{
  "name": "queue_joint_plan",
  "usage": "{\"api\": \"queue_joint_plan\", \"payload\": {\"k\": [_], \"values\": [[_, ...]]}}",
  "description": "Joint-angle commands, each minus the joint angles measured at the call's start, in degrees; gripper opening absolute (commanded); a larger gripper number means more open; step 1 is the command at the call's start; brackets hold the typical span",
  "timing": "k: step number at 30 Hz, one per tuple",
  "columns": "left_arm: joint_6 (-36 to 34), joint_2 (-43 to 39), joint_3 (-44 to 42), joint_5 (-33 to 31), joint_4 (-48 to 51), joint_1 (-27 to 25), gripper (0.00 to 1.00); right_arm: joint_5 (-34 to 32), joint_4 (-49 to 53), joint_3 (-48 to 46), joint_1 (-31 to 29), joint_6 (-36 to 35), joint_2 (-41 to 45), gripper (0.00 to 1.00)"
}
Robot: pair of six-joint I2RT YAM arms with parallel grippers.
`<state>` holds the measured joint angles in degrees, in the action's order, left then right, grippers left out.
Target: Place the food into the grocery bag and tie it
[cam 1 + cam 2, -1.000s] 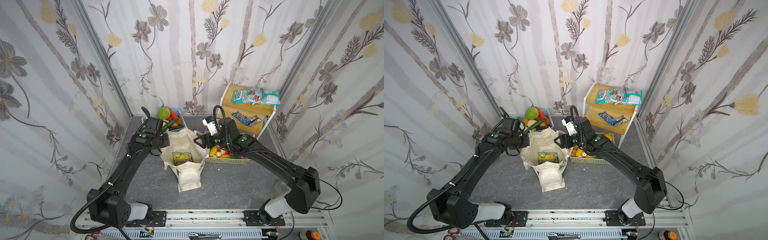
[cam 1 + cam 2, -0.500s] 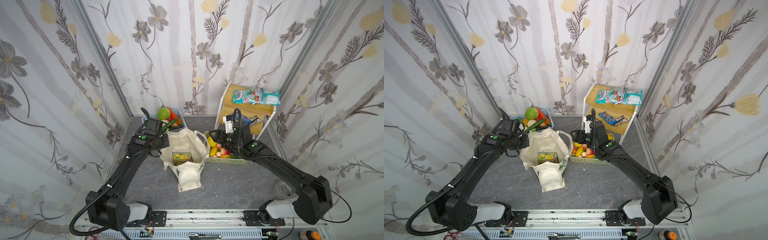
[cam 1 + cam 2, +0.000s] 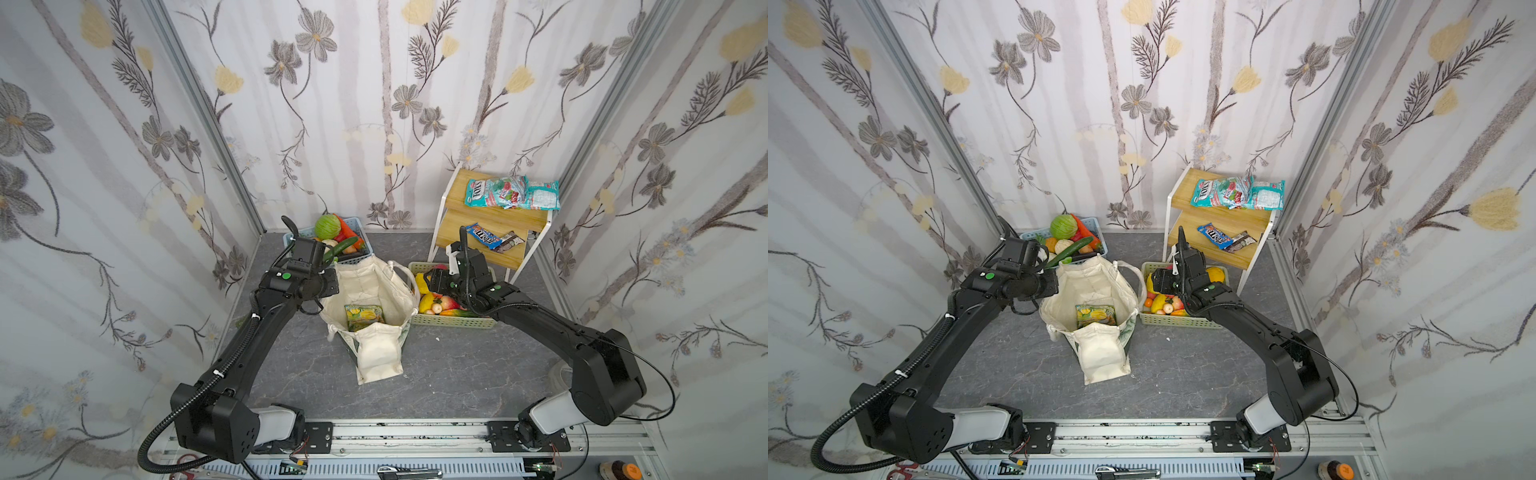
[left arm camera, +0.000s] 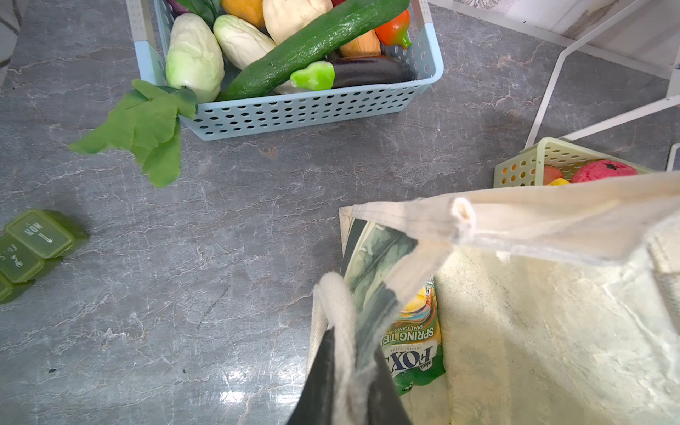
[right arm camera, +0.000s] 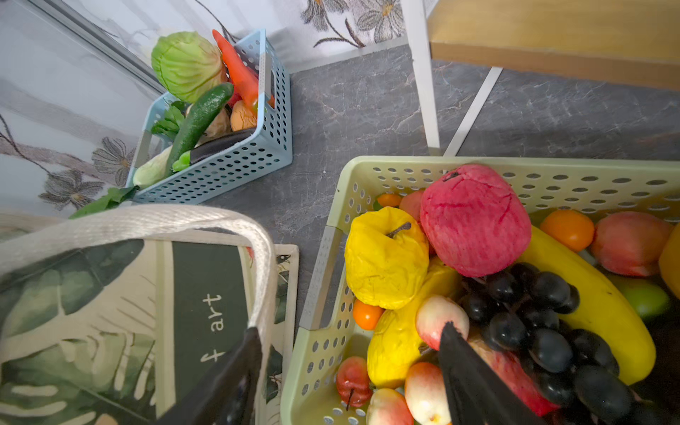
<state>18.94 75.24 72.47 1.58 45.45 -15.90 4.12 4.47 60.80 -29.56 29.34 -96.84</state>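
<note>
The left jaws were clenched on the bag's [image 3: 376, 286] cream handle [image 4: 336, 305], holding that side of the mouth up and open. Just below them, inside the bag, lay the snack packet [image 4: 415, 342], flat on the bottom. The right jaws stood released and wide. They hung over the near end of the green basket [image 5: 323, 279], one finger above the bag's other handle [image 5: 147, 220], the other over the piled fruit. The yellow fruit [image 5: 386, 257] sat just ahead of them, between the two fingers. The orange [image 5: 568, 230] was farther off, behind a banana [image 5: 596, 301] and grapes [image 5: 544, 316]. The pale vegetable [image 4: 193, 55] lay well beyond the left jaws in the blue basket [image 4: 294, 110].

The trouble I would expect was at the basket's edge. With the jaws straddling its wall, a straight descent could knock one finger against the plastic or catch it in the loose handle, dragging the bag. The heap was crowded too, so a wide grasp might pinch a neighbouring peach or roll the yellow fruit away. If the left hold slipped, the soft rim would sag over the packet.

A second earlier the right arm [image 3: 536, 311] had been reaching to the bag's rim; since then it had swung out over the fruit. The left arm [image 3: 266, 328], bag and packet had not shifted.
</note>
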Motion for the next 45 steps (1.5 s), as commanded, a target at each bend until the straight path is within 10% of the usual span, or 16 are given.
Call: {"api": "queue_joint_plan", "payload": {"k": [1, 45], "values": [[0.75, -0.07, -0.22, 0.44, -0.53, 0.08, 0.04, -1.92, -1.88, 1.01, -0.06, -0.99, -1.85, 0.76], [-0.31, 2.34, 1.69, 0.79, -0.28, 0.08, 0.04, -5.50, 2.47, 11.78, -0.05, -1.77, -18.11, 0.76]]}}
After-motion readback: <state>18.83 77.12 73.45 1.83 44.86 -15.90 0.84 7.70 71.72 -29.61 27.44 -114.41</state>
